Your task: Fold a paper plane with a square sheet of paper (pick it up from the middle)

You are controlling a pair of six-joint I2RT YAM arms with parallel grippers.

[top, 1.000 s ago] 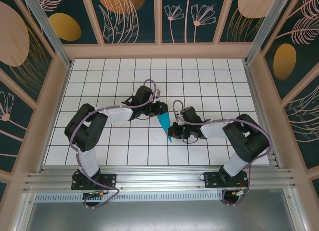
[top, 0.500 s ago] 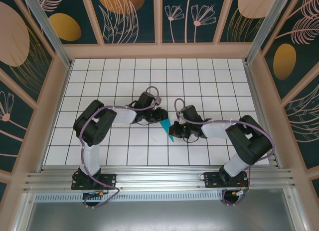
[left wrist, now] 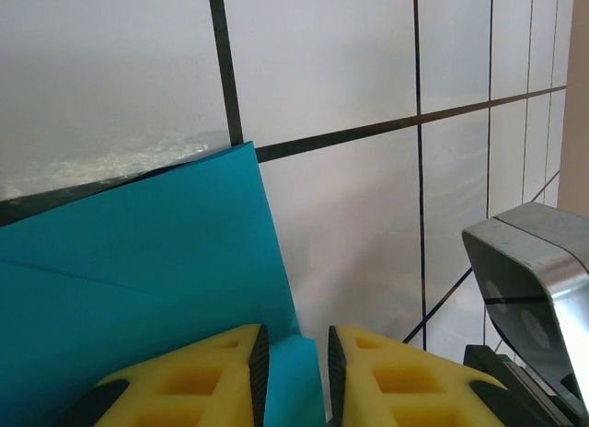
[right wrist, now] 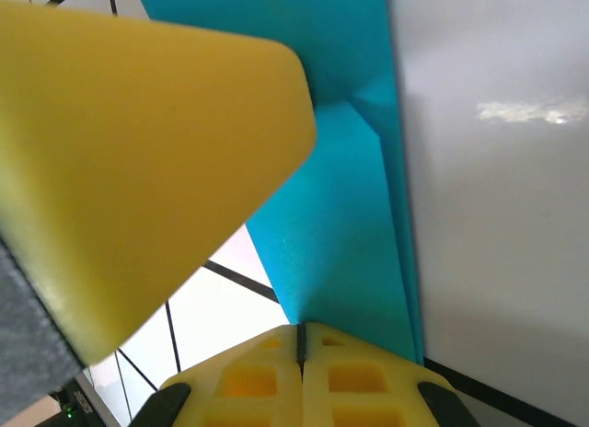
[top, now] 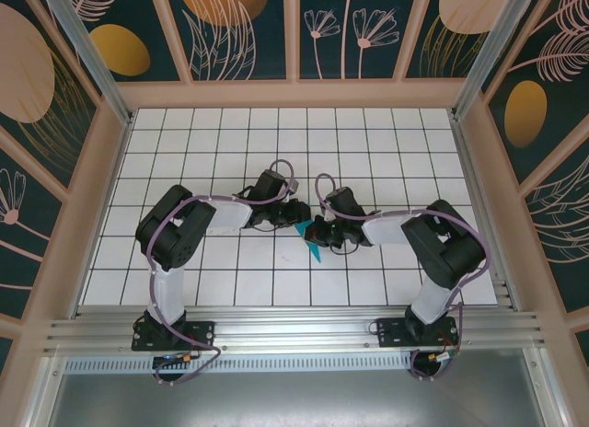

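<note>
Both my claws sit nose to nose, low over the table. My right claw is squeezed fully together, and the paper runs straight into the seam between its tips, so it's clamped on the paper. From there the teal stretches away ahead of that claw, with a folded flap showing as a step partway along. Whether it rests on the tiles or hangs just above them, I can't tell.

My left claw is a different story. Its tips are a thin slit apart with teal showing in the slit, and I honestly can't tell if they nip it. Most of the paper spreads ahead and to the left of that claw, its far edge running right along a black grid line.

A left finger looms just beside the paper in the right wrist view. From above, a pointed bit of teal pokes out past my right claw, toward my bases.
</note>
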